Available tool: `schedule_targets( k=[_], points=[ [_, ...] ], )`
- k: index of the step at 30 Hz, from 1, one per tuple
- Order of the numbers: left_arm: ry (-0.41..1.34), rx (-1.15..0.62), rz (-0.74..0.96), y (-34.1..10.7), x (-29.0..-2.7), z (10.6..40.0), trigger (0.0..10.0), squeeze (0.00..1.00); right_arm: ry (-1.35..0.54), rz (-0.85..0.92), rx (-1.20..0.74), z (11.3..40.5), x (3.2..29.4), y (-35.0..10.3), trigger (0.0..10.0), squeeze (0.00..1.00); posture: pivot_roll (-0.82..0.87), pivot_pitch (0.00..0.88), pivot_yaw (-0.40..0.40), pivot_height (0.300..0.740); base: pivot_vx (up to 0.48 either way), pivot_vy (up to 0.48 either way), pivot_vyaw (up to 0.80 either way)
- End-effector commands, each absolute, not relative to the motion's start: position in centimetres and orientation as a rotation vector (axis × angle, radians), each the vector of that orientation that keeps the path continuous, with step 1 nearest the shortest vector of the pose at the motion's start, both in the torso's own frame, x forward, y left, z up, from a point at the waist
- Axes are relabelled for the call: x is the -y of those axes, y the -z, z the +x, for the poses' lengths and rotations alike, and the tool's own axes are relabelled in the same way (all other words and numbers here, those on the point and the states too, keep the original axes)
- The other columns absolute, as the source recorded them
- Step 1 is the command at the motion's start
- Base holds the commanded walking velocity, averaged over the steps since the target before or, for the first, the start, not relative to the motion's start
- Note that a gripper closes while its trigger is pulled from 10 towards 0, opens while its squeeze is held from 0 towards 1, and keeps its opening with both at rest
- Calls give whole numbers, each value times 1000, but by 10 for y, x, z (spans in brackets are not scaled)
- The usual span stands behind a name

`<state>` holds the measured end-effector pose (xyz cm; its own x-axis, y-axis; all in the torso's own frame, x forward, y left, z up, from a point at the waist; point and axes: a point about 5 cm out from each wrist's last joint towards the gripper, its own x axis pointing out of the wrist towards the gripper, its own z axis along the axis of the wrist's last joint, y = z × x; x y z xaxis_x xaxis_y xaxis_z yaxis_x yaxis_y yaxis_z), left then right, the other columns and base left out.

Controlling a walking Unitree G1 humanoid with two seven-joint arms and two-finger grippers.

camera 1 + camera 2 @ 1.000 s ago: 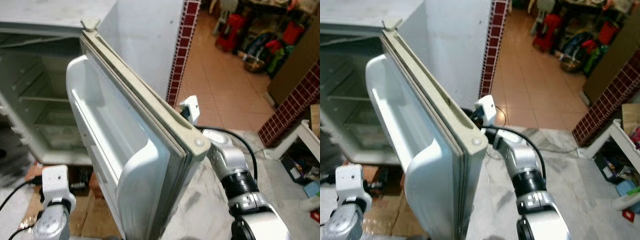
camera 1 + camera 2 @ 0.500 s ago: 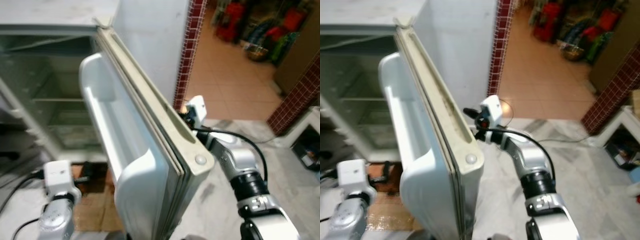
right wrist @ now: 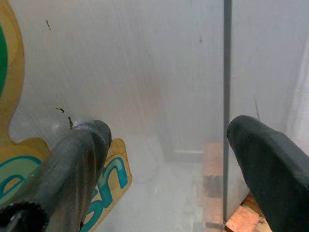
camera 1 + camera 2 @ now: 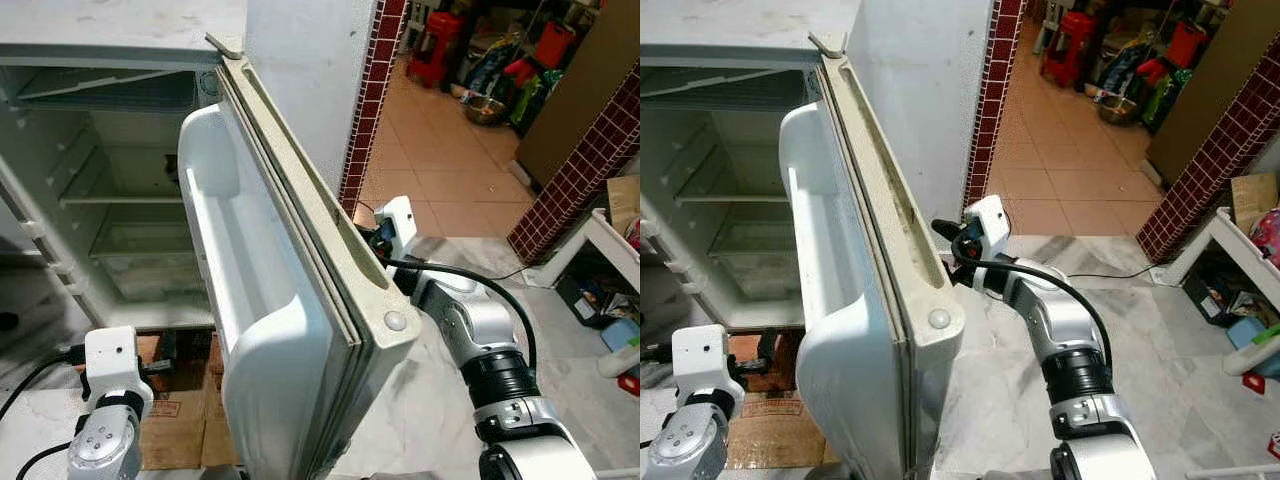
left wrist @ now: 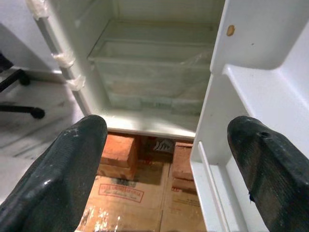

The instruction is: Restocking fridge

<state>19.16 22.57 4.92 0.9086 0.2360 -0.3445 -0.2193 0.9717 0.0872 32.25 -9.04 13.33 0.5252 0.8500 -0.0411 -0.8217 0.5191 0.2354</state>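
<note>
Even bright daylight, head views sharp, soft shadows inside fridge (image 4: pixel 110 180), near black fingers (image 5: pixel 63 164) blurred in wrist views

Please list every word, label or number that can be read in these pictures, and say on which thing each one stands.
Sticker on the fridge door's outer face, by the right gripper: yellow with teal letters, cut off by the frame; not readable.
Cardboard on the floor under the fridge: a red-framed label, too small to read.
Dark print between the bricks: too blurred to read.
No text can be read for certain.
</note>
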Motion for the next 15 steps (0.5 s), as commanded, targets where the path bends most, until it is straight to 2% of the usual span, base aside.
schedule_targets(
  k=[1,11,15],
  points=[
    [-237,-355,52,-50,-225,193,10000,0,-1072,178,-176,319,78,-134,10000,0,185,23,-50,740,0,0,0],
    [-246,-353,52,-50,-225,193,10000,0,-1069,176,-182,318,79,-133,10000,0,178,29,-48,740,0,0,0],
    [-244,-357,47,-49,-224,193,10000,0,-1070,178,-186,317,80,-132,10000,0,178,32,-49,740,-317,0,0]
  ],
)
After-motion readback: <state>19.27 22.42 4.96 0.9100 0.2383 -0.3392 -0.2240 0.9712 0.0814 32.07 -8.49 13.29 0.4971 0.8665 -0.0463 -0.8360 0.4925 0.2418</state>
